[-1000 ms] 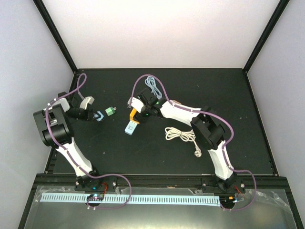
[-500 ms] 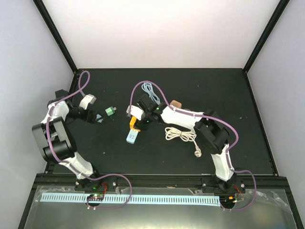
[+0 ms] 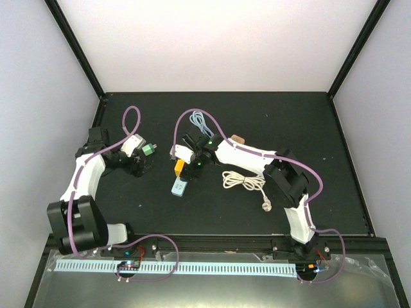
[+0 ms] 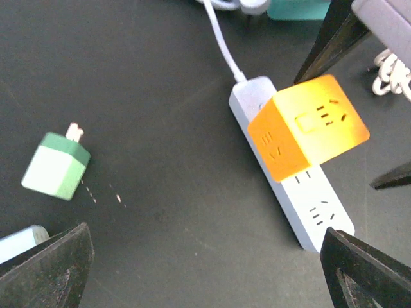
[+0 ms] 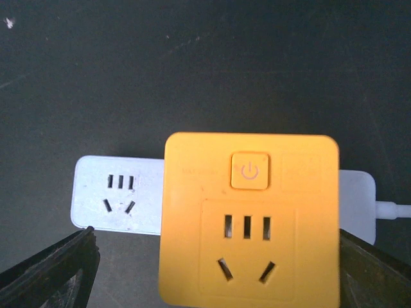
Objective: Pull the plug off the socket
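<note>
An orange cube plug (image 3: 179,167) sits plugged into a white power strip (image 3: 180,187) at mid-table. It also shows in the left wrist view (image 4: 308,128) on the strip (image 4: 302,199), and in the right wrist view (image 5: 250,218) on the strip (image 5: 115,196). My right gripper (image 3: 186,160) is open, and its fingers (image 5: 51,269) stand on either side of the cube without closing on it. My left gripper (image 3: 137,165) is open and empty, low over bare mat left of the strip, with its fingertips (image 4: 45,269) wide apart.
A small green adapter (image 3: 149,149) lies just beyond my left gripper, also in the left wrist view (image 4: 56,165). A white coiled cable (image 3: 241,181) lies right of the strip. A grey coiled cable (image 3: 202,120) and a tan object (image 3: 237,138) lie further back.
My left arm has swung from the far left toward the centre, nearer the strip. My right gripper, the cube and the strip have shifted slightly toward the near edge.
</note>
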Motion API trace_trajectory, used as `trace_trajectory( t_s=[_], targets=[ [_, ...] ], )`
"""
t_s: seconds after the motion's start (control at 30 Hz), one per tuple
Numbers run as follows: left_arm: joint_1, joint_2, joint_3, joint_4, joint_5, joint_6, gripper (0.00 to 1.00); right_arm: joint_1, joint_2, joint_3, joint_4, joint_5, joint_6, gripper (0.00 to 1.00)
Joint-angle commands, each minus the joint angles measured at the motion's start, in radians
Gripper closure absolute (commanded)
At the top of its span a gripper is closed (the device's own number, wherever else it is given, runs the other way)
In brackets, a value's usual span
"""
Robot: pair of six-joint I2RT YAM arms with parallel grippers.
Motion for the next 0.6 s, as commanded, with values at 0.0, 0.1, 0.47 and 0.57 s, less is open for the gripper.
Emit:
trace_trajectory(
  t_s=[0.0, 0.1, 0.47, 0.57],
  targets=[
    [-0.089, -0.122, -0.043, 0.113, -0.057, -0.141, 0.01, -0.035, -0.099, 0.019, -0.046, -0.066, 0.012, 0.01],
    [-0.145, -0.182, -0.080, 0.161, -0.070, -0.196, 0.01, -0.082, -0.151, -0.039, -0.020, -0.096, 0.015, 0.00],
    [-0.444, -0.133, -0.103, 0.233, -0.305, -0.366, 0.01, -0.311, -0.316, -0.212, 0.075, -0.222, 0.047, 0.00],
    [-0.495, -0.084, -0.088, 0.232, -0.331, -0.393, 0.01, -0.350, -0.344, -0.243, 0.089, -0.231, 0.052, 0.00]
  ],
)
